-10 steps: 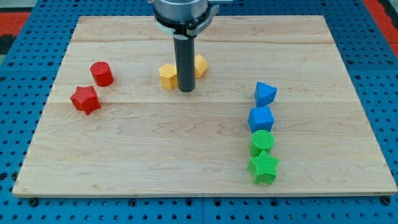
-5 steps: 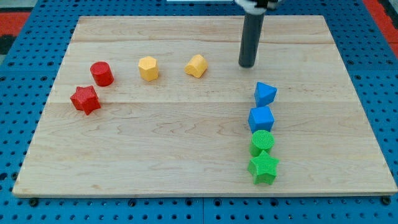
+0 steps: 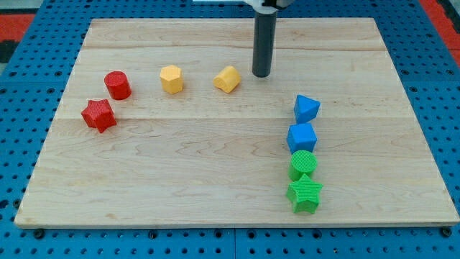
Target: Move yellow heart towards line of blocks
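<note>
The yellow heart (image 3: 227,78) lies at the upper middle of the wooden board (image 3: 180,180). My tip (image 3: 261,75) rests on the board just right of the heart, a small gap apart. A second yellow block (image 3: 171,79), roughly hexagonal, lies further left. At the view's right a line of blocks runs top to bottom: a blue angular block (image 3: 307,108), a blue cube (image 3: 302,137), a green cylinder (image 3: 303,163) and a green star (image 3: 305,193). The heart is up and left of the line's top block.
A red cylinder (image 3: 117,85) and a red star (image 3: 98,115) lie at the board's left. Blue pegboard (image 3: 21,144) surrounds the board on all sides.
My tip left the gap between the yellow blocks, swung far right, and has now come back left to just right of the heart. The left yellow block shifted left early on.
</note>
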Tool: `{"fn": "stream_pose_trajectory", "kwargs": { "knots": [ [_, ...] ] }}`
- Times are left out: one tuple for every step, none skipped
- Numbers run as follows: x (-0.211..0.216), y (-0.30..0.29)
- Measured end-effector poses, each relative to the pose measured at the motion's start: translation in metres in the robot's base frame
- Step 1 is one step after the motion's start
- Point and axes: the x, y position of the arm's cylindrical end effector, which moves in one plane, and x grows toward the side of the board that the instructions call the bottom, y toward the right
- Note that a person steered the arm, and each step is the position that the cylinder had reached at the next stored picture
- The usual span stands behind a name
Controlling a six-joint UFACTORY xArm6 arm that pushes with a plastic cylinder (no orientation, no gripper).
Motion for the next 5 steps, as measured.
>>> {"fn": "stream_pose_trajectory", "kwargs": {
  "knots": [
    [-0.029,-0.043],
    [-0.028,-0.09],
    [-0.028,-0.09],
    [-0.027,-0.09],
    [-0.009,-0.09]
  ]
}}
